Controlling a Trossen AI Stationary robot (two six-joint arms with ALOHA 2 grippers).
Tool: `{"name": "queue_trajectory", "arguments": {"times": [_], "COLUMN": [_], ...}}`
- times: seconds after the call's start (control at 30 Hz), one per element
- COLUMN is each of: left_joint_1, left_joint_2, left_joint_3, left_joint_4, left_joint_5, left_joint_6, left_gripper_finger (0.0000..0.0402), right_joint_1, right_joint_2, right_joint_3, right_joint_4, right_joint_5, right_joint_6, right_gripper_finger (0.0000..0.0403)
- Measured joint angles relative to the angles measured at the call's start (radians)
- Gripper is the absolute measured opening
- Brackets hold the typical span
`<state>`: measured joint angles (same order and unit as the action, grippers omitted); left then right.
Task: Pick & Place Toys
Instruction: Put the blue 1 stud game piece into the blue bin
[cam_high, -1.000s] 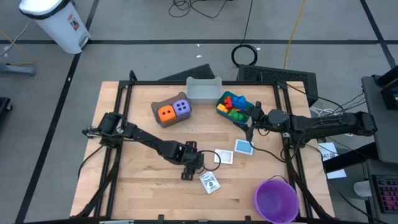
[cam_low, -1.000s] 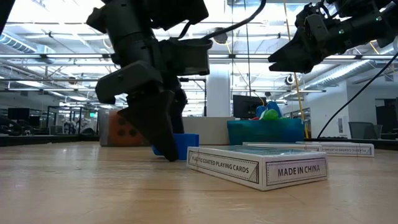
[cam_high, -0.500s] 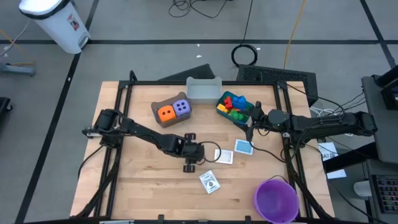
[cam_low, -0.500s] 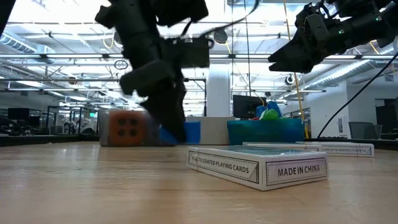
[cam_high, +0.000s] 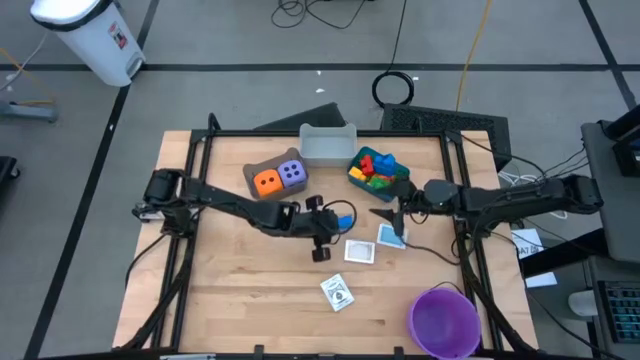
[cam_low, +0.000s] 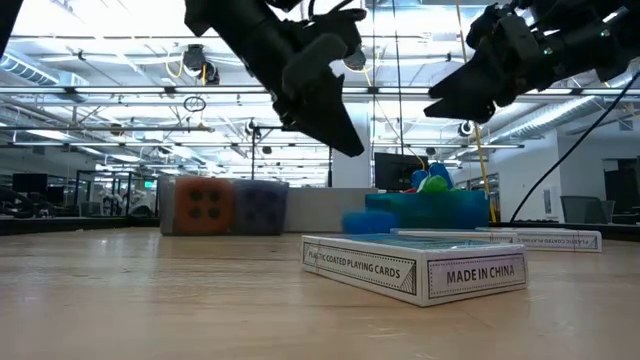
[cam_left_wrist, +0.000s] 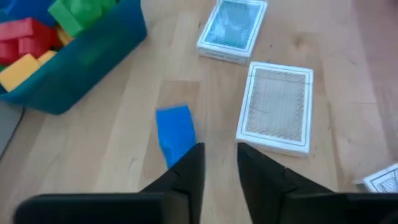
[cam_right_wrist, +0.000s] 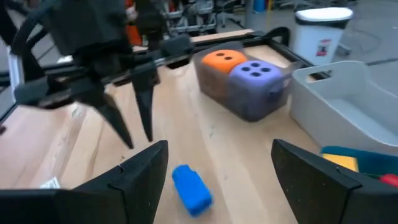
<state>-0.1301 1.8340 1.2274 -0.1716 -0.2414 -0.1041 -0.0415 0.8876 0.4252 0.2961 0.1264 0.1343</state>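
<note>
You are between grasps on the small blue plastic brick (cam_left_wrist: 175, 133) — it lies loose on the light wooden table (cam_high: 230, 290), near the teal bin of coloured bricks (cam_high: 392, 192) and beside two white card packs. Your left gripper (cam_left_wrist: 217, 163) hangs above the table just beside the brick, its dark fingers drawn near together with a narrow gap and nothing between them. Your right gripper (cam_right_wrist: 217, 171) waits near the teal bin, jaws wide apart and empty. The next move, as I judge it, calls for keeping the left fingers clear, centring the right ones over the brick, descending and closing — then carrying it to the bin.
</note>
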Motion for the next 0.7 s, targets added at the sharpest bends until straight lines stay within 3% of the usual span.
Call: {"name": "queue_trajectory", "arguments": {"times": [0.17,0.27,0.47,0.7], "left_joint_1": [0.022,0.038,0.067,0.091], "left_joint_2": [0.001,0.001,0.002,0.028], "left_joint_3": [0.000,0.000,0.000,0.001], "left_joint_4": [-0.003,0.017,0.088,0.099], "left_joint_5": [0.005,0.006,0.020,0.038], "left_joint_6": [0.027,0.014,-0.082,-0.031], "left_gripper_finger": [0.0059,0.0058,0.0128,0.0226], "right_joint_1": [0.011,0.009,0.013,0.009], "right_joint_2": [0.090,0.117,0.212,0.294], "right_joint_3": [0.000,0.000,0.000,0.004], "right_joint_4": [0.096,0.108,0.087,0.079], "right_joint_5": [0.000,0.002,-0.026,-0.055], "right_joint_6": [-0.072,-0.075,-0.116,-0.120], "right_gripper_finger": [0.0281,0.0281,0.0281,0.0281]}}
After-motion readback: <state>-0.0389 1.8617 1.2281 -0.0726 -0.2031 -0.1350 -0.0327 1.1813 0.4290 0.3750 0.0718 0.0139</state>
